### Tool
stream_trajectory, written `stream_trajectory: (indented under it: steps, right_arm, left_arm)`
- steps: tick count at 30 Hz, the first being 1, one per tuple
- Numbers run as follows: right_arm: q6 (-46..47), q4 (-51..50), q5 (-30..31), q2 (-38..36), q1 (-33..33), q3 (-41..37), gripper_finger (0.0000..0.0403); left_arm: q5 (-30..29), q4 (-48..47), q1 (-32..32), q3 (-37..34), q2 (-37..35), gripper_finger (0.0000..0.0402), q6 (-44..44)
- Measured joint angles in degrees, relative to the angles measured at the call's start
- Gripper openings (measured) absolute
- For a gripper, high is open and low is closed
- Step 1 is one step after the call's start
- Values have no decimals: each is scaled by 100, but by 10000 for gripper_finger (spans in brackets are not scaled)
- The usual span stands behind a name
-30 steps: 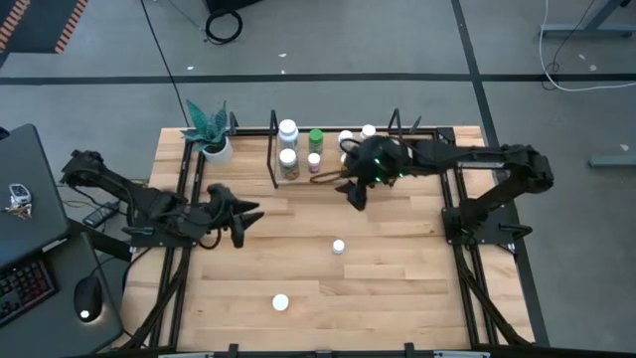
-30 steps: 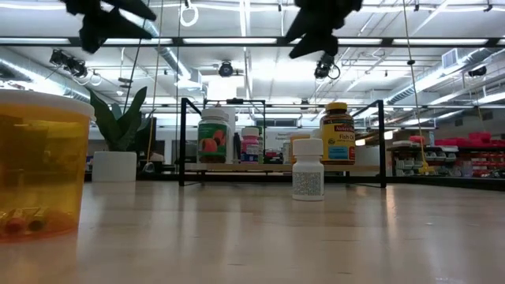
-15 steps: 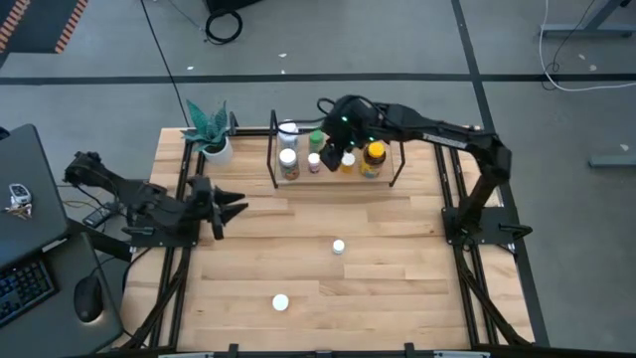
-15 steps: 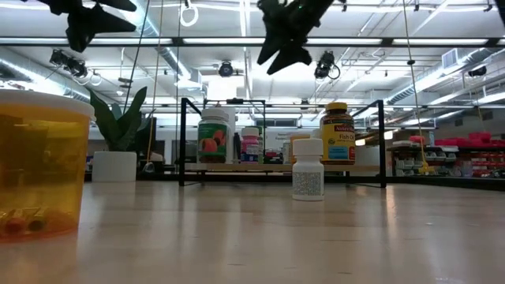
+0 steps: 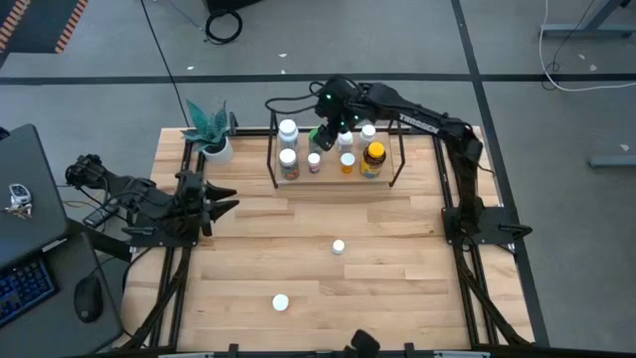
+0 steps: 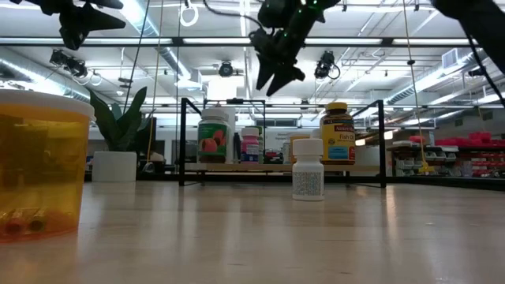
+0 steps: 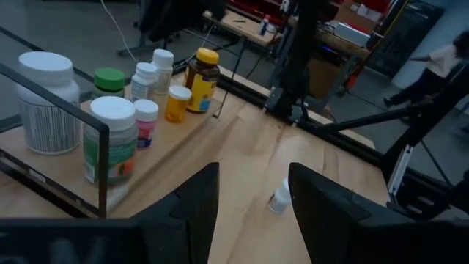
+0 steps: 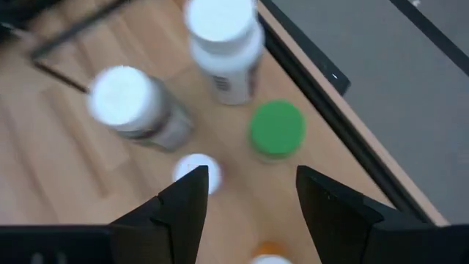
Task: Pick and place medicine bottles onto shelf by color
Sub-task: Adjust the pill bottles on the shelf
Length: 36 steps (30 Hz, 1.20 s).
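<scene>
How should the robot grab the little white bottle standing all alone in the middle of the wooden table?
Probably best from straight above, closing the fingers around the sides just under the cap. The small white-capped bottle stands upright with bare wooden table all around it, so nothing seems to block a gripper coming down. Its round body gives two opposite sides to pinch from any direction.

My right end effector covers part of the shelf in the high view, so I can see only part of the green-capped bottle there. In my right wrist view the 2 large white-capped bottles are blurred, their labels unreadable, and an orange cap is cut off at the bottom edge. In the low view, the amber bottle at lower left is cut by the frame's edge.
</scene>
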Motion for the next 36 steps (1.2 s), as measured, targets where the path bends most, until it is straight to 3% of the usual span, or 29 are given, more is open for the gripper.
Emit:
stream_trajectory:
  steps: [14,24,36]
  right_arm:
    - [-1145,-814,483,1012,-480,439,215]
    - [-1407,-1147,643,955,-862,426,215]
    - [-2637,-1781,256,723,-1224,424,215]
  left_arm:
    - [-50,28,0,0,-1,172,-255]
    - [-66,31,0,1,-1,172,-289]
    - [-66,26,-2,0,1,172,-411]
